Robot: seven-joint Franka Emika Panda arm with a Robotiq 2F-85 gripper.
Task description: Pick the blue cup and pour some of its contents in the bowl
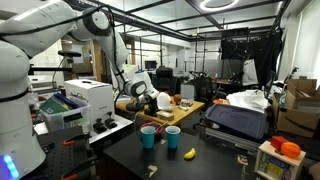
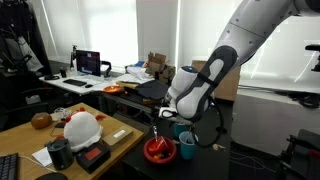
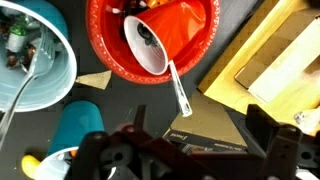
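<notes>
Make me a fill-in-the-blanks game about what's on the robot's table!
The bowl is colored ____. The yellow fruit lying on the black table is a ____. The end effector has its jaws ____, holding nothing.
Missing words: red, banana, open.

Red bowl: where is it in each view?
Exterior view: red bowl, a small red patch behind the teal cup, mid-table, hard to make out.
Exterior view: bowl at bottom centre, left of the teal cup.
Wrist view: bowl at top centre, white spoon inside.
Shared landmark: the teal cup beside it.
</notes>
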